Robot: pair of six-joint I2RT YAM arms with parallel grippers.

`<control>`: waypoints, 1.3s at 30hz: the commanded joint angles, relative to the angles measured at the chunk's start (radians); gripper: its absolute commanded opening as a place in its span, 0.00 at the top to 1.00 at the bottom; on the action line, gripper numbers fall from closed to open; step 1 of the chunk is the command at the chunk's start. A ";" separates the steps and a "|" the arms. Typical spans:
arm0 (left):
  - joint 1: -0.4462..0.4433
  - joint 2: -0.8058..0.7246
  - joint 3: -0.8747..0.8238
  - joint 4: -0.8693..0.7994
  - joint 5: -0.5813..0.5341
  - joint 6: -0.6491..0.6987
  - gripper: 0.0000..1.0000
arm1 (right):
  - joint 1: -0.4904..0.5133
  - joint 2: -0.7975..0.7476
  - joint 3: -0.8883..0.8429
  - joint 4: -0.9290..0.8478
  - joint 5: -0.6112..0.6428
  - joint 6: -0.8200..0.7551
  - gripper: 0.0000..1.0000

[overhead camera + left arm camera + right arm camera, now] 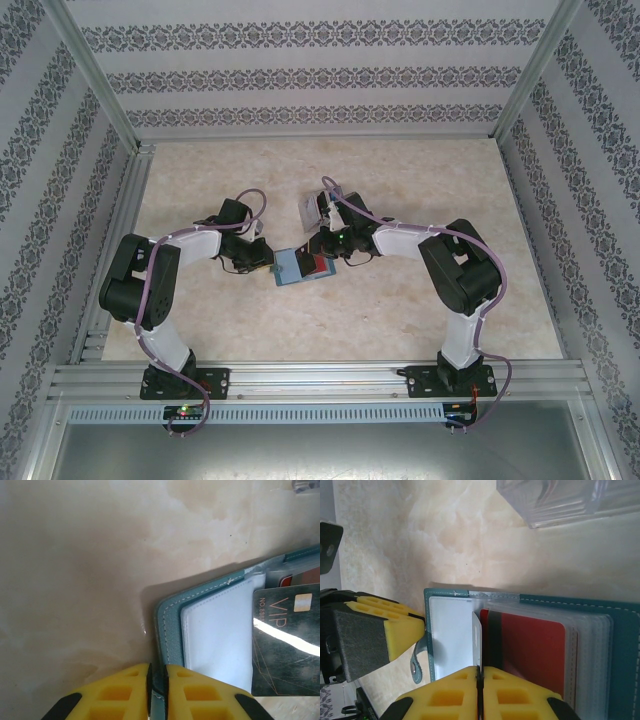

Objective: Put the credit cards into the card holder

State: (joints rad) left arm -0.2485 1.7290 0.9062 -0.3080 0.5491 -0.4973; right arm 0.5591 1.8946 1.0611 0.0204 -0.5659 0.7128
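Left gripper (157, 675) clamps the edge of the card holder (169, 625) — right gripper (478, 675) pinches a black card (285, 645).
We see the holder open over the middle of the tabletop (75, 580), the card at its inner pockets.

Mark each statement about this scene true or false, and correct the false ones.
1. The card holder is open. True.
2. The right gripper holds nothing. False: it is shut on the black card.
3. A red card sits in a pocket of the card holder. True.
4. The left gripper hangs open, away from the card holder. False: it pinches the card holder's edge.
5. The clear stand rests on top of the card holder. False: it stands on the table, apart from the card holder.
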 commanded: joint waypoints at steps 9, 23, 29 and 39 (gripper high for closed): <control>-0.009 -0.003 -0.022 0.015 0.017 -0.001 0.84 | 0.017 0.049 0.005 0.041 0.010 0.032 0.90; -0.013 -0.006 -0.020 0.012 0.017 -0.001 0.85 | 0.031 0.056 0.008 0.029 0.006 0.040 0.90; -0.017 -0.007 -0.021 0.024 0.020 -0.009 0.85 | 0.042 0.044 -0.014 0.036 0.038 0.056 0.90; -0.035 -0.008 -0.027 0.032 0.020 -0.017 0.85 | 0.124 0.094 0.053 0.026 0.221 0.062 0.90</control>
State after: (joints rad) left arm -0.2581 1.7290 0.8951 -0.2981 0.5484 -0.5049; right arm 0.6468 1.9491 1.0851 0.0784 -0.4316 0.7765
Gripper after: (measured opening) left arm 0.148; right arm 0.105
